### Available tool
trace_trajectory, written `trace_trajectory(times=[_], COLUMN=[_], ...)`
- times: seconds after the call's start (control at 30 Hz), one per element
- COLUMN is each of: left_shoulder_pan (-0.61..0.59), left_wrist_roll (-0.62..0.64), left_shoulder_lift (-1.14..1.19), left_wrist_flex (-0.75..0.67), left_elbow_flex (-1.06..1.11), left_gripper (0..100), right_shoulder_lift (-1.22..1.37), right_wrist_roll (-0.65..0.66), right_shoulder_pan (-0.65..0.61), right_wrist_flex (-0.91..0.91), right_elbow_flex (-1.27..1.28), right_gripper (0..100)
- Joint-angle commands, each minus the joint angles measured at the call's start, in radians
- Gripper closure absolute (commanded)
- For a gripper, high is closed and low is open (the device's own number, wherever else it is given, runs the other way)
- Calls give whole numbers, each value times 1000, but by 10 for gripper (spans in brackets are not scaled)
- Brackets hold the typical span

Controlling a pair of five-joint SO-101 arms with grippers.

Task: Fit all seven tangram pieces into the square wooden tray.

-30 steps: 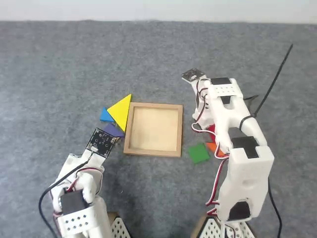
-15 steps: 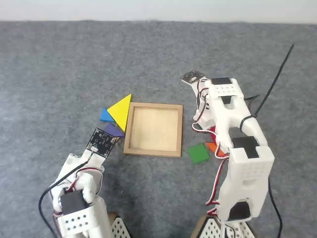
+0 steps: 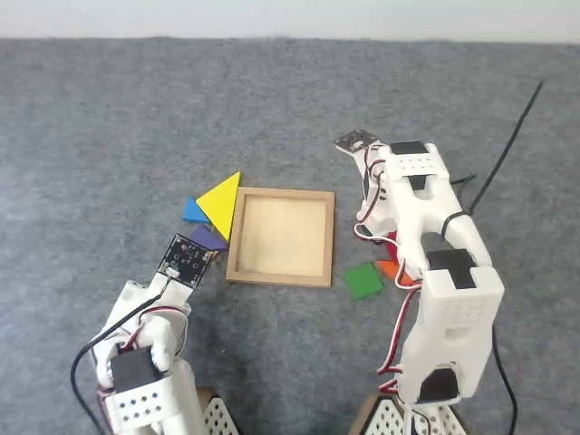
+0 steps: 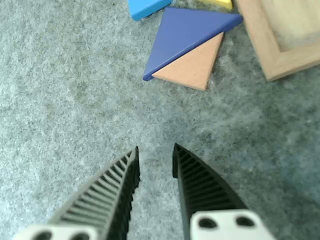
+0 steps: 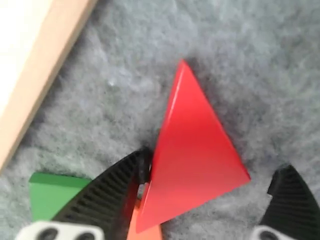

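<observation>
grey table (image 3: pixel 109 118) carried the empty tray (image 3: pixel 281 193). right end effector (image 5: pixel 212 170), released, had edged slightly above the red triangle (image 5: pixel 192 150) beside the tray; no piece seated yet.

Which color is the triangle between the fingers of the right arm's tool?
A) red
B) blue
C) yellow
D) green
A, because the right tool is open with the red triangle lying flat between its two black fingers.
</observation>
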Motion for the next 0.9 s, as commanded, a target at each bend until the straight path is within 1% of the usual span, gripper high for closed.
trace_trajectory(times=[0.0, 0.07, 0.2, 0.67, 0.87], left_shoulder_pan=[-6, -6, -6, -6, -6], left_wrist_roll=[-6, -6, -6, -6, -6], left_shoulder_lift=[-18, -18, -18, -18, -18], left_wrist_flex=[9, 9, 9, 9, 9], left_elbow_flex=[-16, -16, -16, -16, -16], left_gripper=[885, 885, 885, 885, 885], right_shoulder_lift=[-5, -5, -5, -16, -16], right_wrist_roll=[12, 12, 12, 3, -5], right_shoulder_pan=[21, 21, 21, 18, 18], right_wrist_flex=[16, 16, 16, 28, 97], right_elbow_flex=[-3, -3, -3, -2, -46], right_gripper=[715, 747, 727, 729, 729])
